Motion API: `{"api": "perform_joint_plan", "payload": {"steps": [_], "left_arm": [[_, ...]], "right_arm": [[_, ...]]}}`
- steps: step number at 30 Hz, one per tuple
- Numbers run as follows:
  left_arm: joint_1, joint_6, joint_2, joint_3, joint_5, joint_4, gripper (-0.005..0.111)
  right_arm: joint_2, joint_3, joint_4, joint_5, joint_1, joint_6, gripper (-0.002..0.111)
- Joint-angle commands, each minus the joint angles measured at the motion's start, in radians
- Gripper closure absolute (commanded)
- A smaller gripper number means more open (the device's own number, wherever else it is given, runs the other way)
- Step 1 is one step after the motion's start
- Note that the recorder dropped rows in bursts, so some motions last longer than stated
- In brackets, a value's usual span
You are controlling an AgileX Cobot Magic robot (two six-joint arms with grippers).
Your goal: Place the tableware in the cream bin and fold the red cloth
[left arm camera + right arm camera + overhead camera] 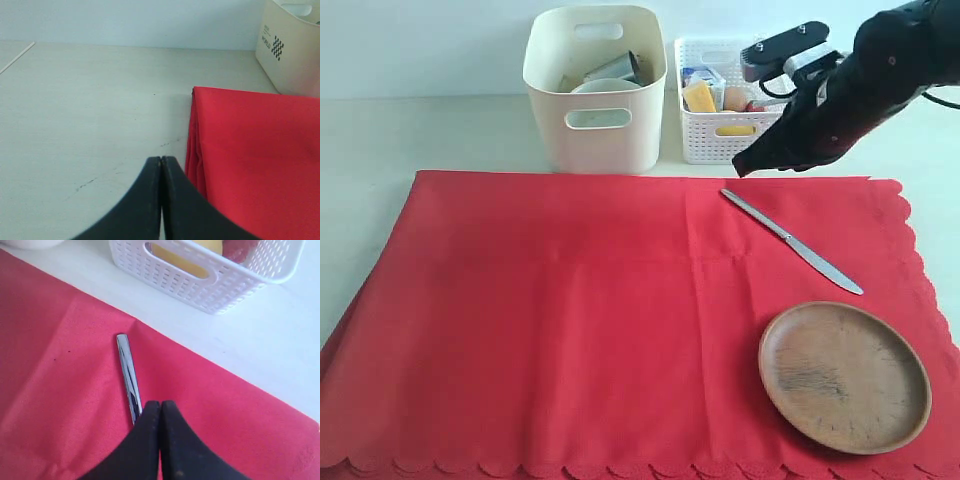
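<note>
The red cloth (580,320) lies spread flat over most of the table. On its right part rest a metal table knife (790,241) and, nearer the front, a round brown wooden plate (844,376). Behind the cloth stands the cream bin (595,135), holding the steel cup (615,68) and the pale bowl (603,86). My right gripper (742,170) hangs shut and empty above the knife's (128,377) far end. My left gripper (161,160), out of the exterior view, is shut with nothing in it over bare table beside the cloth's (255,155) left edge.
A white lattice basket (728,130) with food items stands right of the cream bin. The cream bin's corner (290,50) shows in the left wrist view. Bare table lies left of the cloth and behind it.
</note>
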State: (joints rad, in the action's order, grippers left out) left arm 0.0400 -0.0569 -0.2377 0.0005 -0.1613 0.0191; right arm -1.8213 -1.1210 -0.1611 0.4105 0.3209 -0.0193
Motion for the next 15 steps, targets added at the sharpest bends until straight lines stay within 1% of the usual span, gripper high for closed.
{"api": "perform_joint_plan", "payload": {"steps": [1,3,4,5,6,9,11,13,15], "left_arm": [[-0.001,0.000,-0.008,-0.001,0.007,-0.005,0.106],[-0.001,0.000,-0.008,-0.001,0.007,-0.005,0.106],[-0.001,0.000,-0.008,-0.001,0.007,-0.005,0.106],[-0.001,0.000,-0.008,-0.001,0.007,-0.005,0.106],[-0.001,0.000,-0.008,-0.001,0.007,-0.005,0.106],[-0.001,0.000,-0.008,-0.001,0.007,-0.005,0.106],[-0.001,0.000,-0.008,-0.001,0.007,-0.005,0.106],[-0.001,0.000,-0.008,-0.001,0.007,-0.005,0.106],[-0.001,0.000,-0.008,-0.001,0.007,-0.005,0.106]], "right_arm": [[-0.002,-0.004,-0.023,-0.026,-0.002,-0.040,0.108],[-0.017,-0.004,0.021,-0.056,-0.002,-0.141,0.108],[-0.019,-0.004,0.021,-0.056,-0.002,-0.120,0.108],[-0.037,-0.010,0.027,-0.014,-0.002,-0.066,0.108],[-0.051,-0.026,0.027,0.034,-0.004,-0.052,0.108],[-0.138,-0.118,0.046,0.309,-0.027,0.012,0.108],[-0.188,-0.168,0.079,0.418,-0.027,0.082,0.108],[-0.210,-0.183,0.110,0.415,-0.025,0.087,0.108],[-0.216,-0.183,0.128,0.363,-0.018,0.087,0.107]]}}
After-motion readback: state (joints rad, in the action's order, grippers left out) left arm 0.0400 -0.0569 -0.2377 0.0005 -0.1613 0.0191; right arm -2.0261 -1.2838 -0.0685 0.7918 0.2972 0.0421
